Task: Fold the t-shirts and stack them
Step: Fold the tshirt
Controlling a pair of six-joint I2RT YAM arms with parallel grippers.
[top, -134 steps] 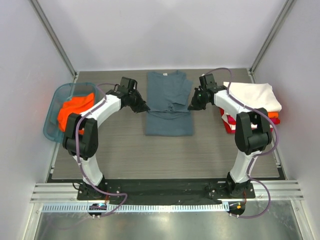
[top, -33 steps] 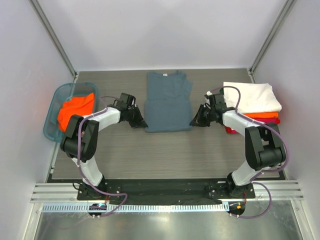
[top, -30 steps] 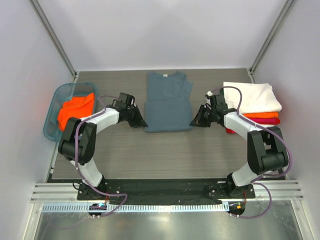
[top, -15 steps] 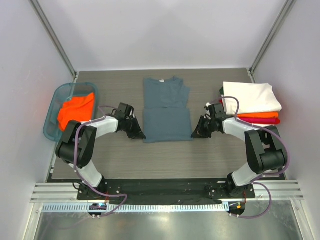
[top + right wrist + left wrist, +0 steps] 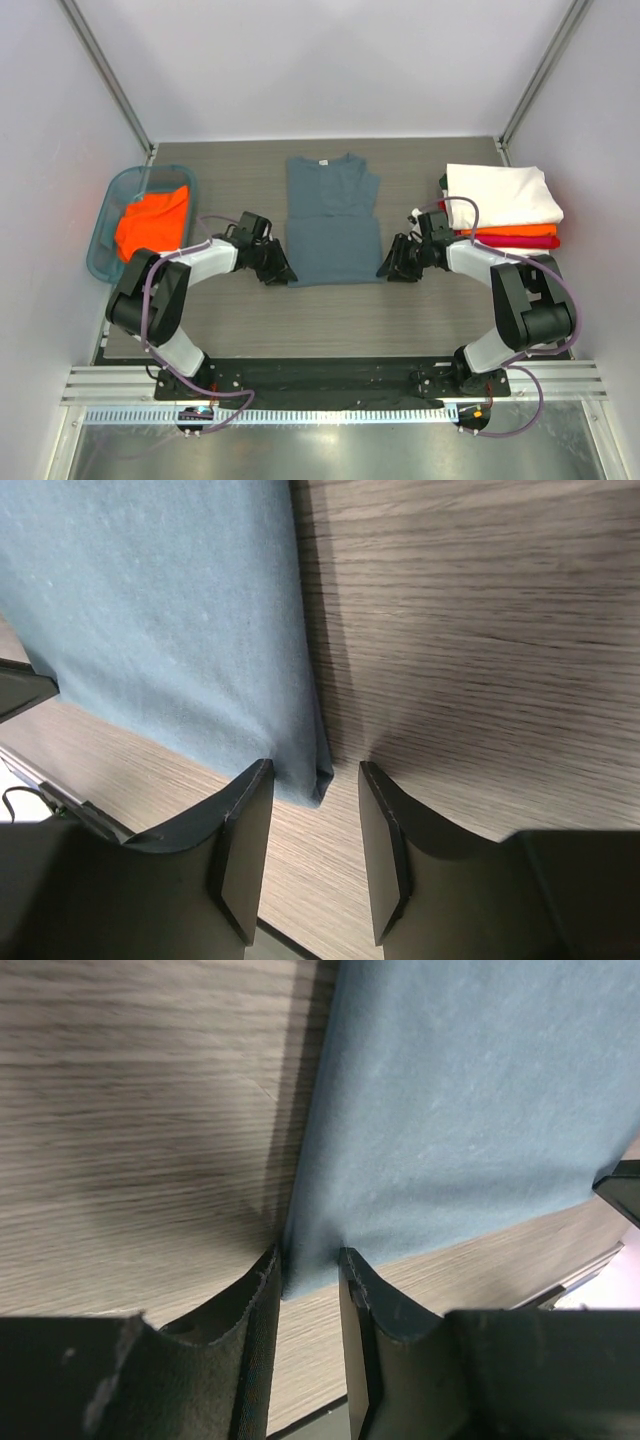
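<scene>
T-shirt stack point(image 5: 505, 205) crowds the table's point(image 5: 330, 320) right edge, basket point(image 5: 97, 262) its left.

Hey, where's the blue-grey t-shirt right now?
Top view: the blue-grey t-shirt lies centre-frame, left claw at its near-left corner, right claw at its near-right corner.

- The top camera sits high up, above and behind the left arm point(image 5: 205, 258) and the right arm point(image 5: 470, 255). It looks down on the whole table point(image 5: 330, 320) from far off, so things look small.
- The left wrist camera rides on the left arm. It looks past the left gripper point(image 5: 308, 1260), low and very close, at the near left corner of the blue-grey shirt point(image 5: 450, 1110).
- The right wrist camera rides on the right arm. It looks past the right gripper point(image 5: 315, 780), just as close, at the shirt's near right corner.
- All three views share the blue-grey shirt and the wood table around it.
</scene>
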